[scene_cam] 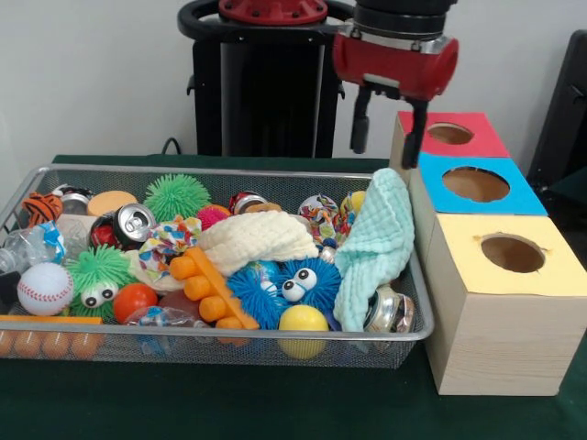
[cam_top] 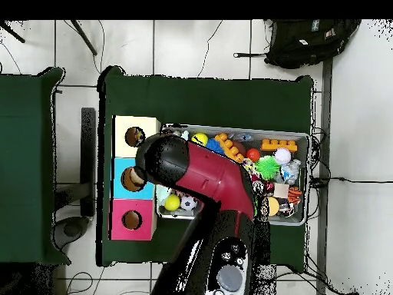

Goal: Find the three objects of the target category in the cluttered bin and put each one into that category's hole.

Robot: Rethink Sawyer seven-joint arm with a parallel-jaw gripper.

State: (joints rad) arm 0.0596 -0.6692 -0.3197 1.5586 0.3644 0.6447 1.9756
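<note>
The silver wire-mesh bin (scene_cam: 220, 337) is full of toys; it also shows in the overhead view (cam_top: 304, 140). A white piece with multicoloured dots (scene_cam: 170, 242) lies left of centre by a soda can. A second dotted piece (scene_cam: 321, 218) lies at the back right. I cannot make out a third. The round hole in the yellow top (scene_cam: 512, 254) is on the nearest wooden box, and in the overhead view (cam_top: 135, 137). My gripper (scene_cam: 387, 145) hangs open and empty above the bin's back right corner, beside the red-topped box. In the overhead view the arm (cam_top: 192, 173) hides it.
A mint-green waffle cloth (scene_cam: 381, 234) drapes over the bin's right wall. A cream cloth (scene_cam: 257, 240) lies mid-bin. Blue-topped (scene_cam: 477, 186) and red-topped (scene_cam: 449, 135) boxes stand behind the yellow one. A blue fuzzy toy (scene_cam: 284, 284), a baseball (scene_cam: 44, 289) and an orange toy (scene_cam: 211, 289) lie in front.
</note>
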